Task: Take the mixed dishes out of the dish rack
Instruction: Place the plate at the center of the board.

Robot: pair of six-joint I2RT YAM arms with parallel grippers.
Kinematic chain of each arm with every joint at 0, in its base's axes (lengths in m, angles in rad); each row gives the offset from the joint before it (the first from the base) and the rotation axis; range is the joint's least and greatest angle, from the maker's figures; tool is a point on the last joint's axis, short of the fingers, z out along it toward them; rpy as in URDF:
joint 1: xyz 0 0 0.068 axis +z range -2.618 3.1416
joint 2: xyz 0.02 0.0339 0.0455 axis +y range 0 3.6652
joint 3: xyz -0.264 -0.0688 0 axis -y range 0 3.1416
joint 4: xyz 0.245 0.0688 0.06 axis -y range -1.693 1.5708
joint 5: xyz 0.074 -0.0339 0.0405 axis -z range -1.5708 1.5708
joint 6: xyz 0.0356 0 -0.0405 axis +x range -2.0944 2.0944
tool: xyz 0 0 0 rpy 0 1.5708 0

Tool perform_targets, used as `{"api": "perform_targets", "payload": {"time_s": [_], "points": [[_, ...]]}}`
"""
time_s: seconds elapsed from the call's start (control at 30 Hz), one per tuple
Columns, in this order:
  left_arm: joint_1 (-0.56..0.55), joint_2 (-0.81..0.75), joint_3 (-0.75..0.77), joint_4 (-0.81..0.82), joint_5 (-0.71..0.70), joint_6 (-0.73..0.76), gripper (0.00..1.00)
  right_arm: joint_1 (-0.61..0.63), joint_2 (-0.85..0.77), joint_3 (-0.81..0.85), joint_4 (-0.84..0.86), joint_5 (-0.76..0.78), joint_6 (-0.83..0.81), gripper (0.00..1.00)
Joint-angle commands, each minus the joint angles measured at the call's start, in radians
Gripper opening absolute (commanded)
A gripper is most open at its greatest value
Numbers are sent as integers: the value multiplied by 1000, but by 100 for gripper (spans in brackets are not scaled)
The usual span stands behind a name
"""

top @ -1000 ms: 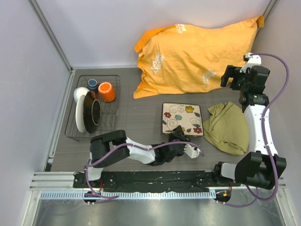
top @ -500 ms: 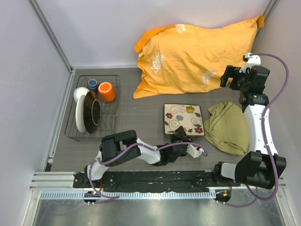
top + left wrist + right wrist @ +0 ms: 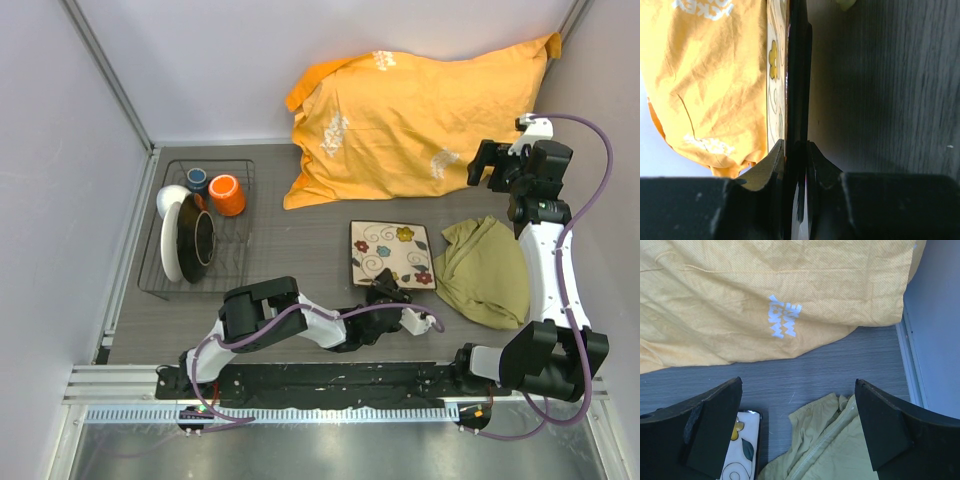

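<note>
The square plate is held just above the bench directly ahead of the left fingers, its near edge between them. Beyond the plate, farther ahead of those fingers, lies a pillow. A crumpled cloth lies to their right, just beside the plate. Well to their left, at the bench's left side, stands the dish rack. In it the round plate stands on edge, with the bowl behind it and the small cup and mug side by side at the far end. The right fingers hang above the cloth, with the pillow ahead of them.
</note>
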Motion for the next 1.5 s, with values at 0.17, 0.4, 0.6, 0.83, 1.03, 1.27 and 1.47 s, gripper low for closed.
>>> {"api": "perform_targets", "payload": {"time_s": [0.17,0.4,0.6,0.83,1.03,1.27,1.47], "points": [[8,-33,69,136,-61,13,10,-8,-5,-2,43,-16,0,100],[7,-34,72,101,-54,-4,25,-6,-6,-2,43,-19,0,99],[8,-42,75,75,-54,-21,42,-6,-3,-2,43,-19,0,100],[8,-51,75,32,-53,-42,50,-6,0,-2,43,-24,0,100],[8,-82,70,-51,-44,-91,55,-6,-2,-2,43,-24,0,100],[8,-139,118,-282,-9,-231,63,-6,-2,-2,41,-25,0,100],[7,-157,165,-457,28,-320,66,-6,-3,-2,41,-27,0,100]]}}
